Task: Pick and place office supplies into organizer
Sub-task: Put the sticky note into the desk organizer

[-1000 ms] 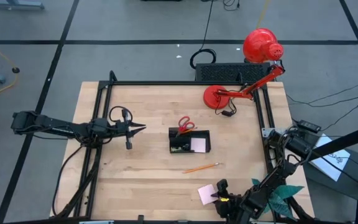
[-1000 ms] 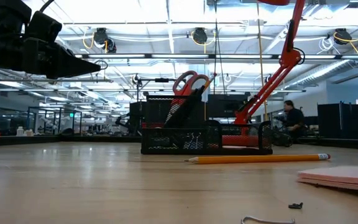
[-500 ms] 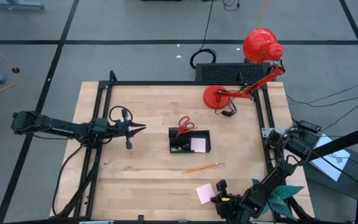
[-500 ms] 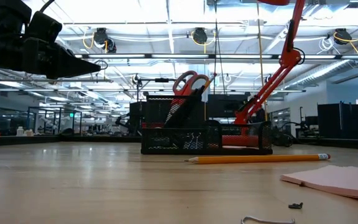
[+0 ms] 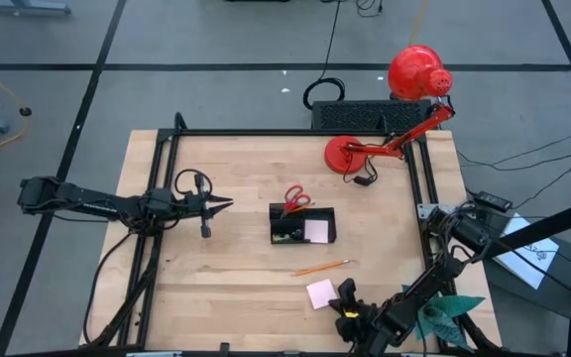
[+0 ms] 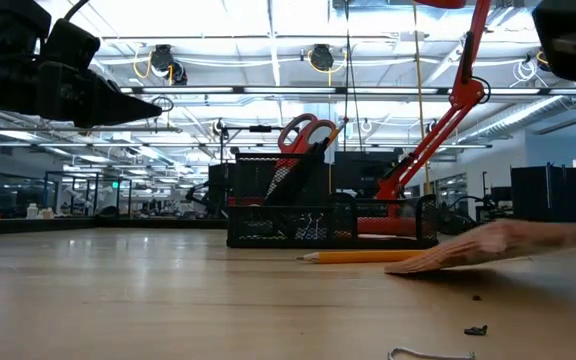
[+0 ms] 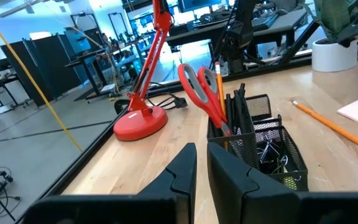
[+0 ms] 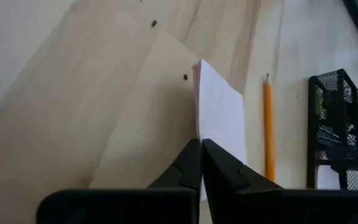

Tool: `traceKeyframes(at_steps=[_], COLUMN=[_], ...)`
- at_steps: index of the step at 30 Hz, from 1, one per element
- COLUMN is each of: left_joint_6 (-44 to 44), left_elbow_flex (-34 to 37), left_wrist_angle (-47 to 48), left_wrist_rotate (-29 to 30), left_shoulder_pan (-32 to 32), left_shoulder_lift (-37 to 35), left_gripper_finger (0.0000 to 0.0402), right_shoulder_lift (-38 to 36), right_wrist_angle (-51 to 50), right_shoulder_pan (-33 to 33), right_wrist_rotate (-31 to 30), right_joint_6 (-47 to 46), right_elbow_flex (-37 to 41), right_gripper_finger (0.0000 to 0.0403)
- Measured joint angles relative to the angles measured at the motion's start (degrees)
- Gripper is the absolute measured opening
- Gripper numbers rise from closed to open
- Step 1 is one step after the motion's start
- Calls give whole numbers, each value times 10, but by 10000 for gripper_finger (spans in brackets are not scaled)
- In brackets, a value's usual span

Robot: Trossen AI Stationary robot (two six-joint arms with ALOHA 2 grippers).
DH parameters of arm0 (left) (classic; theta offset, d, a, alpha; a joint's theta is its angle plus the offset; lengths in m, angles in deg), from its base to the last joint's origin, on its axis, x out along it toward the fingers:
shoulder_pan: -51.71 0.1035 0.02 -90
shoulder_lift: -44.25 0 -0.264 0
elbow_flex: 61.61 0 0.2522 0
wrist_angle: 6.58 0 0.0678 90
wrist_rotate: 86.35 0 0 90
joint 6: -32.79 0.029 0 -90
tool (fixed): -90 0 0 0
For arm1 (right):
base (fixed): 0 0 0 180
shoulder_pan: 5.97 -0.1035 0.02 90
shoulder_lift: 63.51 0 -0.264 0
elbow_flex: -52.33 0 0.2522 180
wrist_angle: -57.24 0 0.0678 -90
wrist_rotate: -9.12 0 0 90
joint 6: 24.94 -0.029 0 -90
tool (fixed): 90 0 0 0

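The black mesh organizer (image 5: 302, 225) stands mid-table with red-handled scissors (image 5: 295, 198) and pencils upright in it, and a pink pad lying in one compartment. An orange pencil (image 5: 321, 267) lies on the wood just in front of it. A second pink sticky-note pad (image 5: 319, 294) is in my right gripper (image 5: 338, 297), which is shut on it near the table's front edge. In the right wrist view the pad (image 8: 219, 112) shows edge-on. My left gripper (image 5: 224, 204) hovers level, left of the organizer, slightly open with nothing between its fingers (image 7: 202, 168). My right gripper pinches the sticky-note pad by its near edge (image 8: 211, 140) between its two fingers, slanting down from the table's near right. The pad sits tilted, its held end raised and its far end (image 6: 403, 267) low by the wood; whether that end touches, I cannot tell.
A red desk lamp (image 5: 385, 149) and a black ribbed box (image 5: 360, 114) stand at the far right. A teal paper plant (image 5: 454, 307) is by the right arm. A tiny black clip (image 6: 476, 329) and a bent wire clip (image 6: 428, 353) lie near the front edge.
My right gripper has shut on the pink pad, rolled a little, and drawn it toward the pencil and the table's left. The pad lay flat before; now its held end is tipped up off the wood.
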Motion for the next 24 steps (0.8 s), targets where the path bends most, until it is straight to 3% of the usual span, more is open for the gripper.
traceKeyframes(at_steps=[24], left_joint_6=[-1], left_elbow_flex=[0], left_wrist_angle=[7], left_wrist_rotate=[1], left_shoulder_pan=[0], left_shoulder_lift=[0], left_gripper_finger=[47], right_shoulder_lift=[-124], right_wrist_angle=[-125], right_shoulder_pan=[23], right_wrist_rotate=[-123], right_joint_6=[58], right_elbow_flex=[-29], right_gripper_finger=[0])
